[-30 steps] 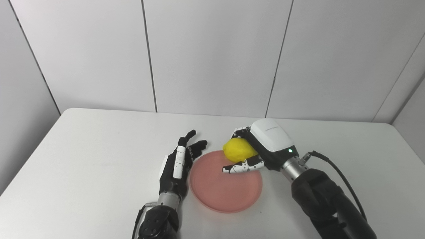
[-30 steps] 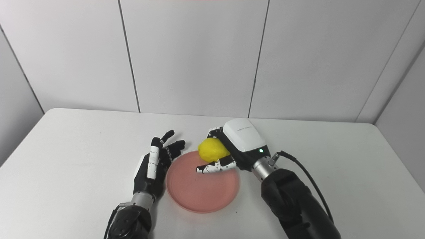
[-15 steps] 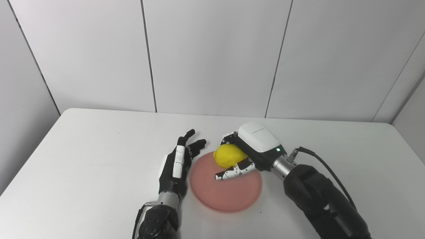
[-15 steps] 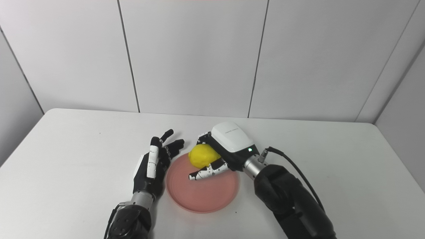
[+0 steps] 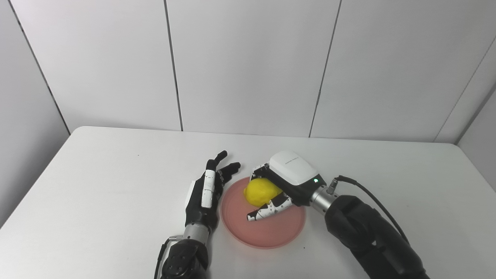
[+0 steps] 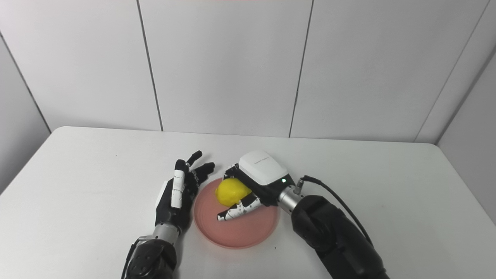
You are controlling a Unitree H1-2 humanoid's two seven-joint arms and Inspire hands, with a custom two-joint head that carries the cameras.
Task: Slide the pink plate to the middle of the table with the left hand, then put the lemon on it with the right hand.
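Holding: the right hand (image 5: pixel 279 188) is wrapped around the lemon (image 5: pixel 260 191), fingers curled over its far side and thumb under its near side.
Lemon position: inside that grip, above the far half of the pink plate (image 5: pixel 267 228); whether it already touches the plate surface cannot be told.
Plate position: directly beneath and in front of the right hand, roughly mid-table, lying flat.
Left hand: the left hand (image 5: pixel 206 192) rests just beside the plate's left rim, fingers spread and straight, holding nothing; whether it touches the rim is unclear.
Done: judging by where the plate lies, the slide to the middle looks complete.
In progress: placing the lemon, with the fruit over the plate but not released.
Left to do: set the lemon down, loosen the fingers, draw the right hand clear.
Surroundings: white table (image 5: pixel 97 186) bare around both hands; grey wall panels behind.
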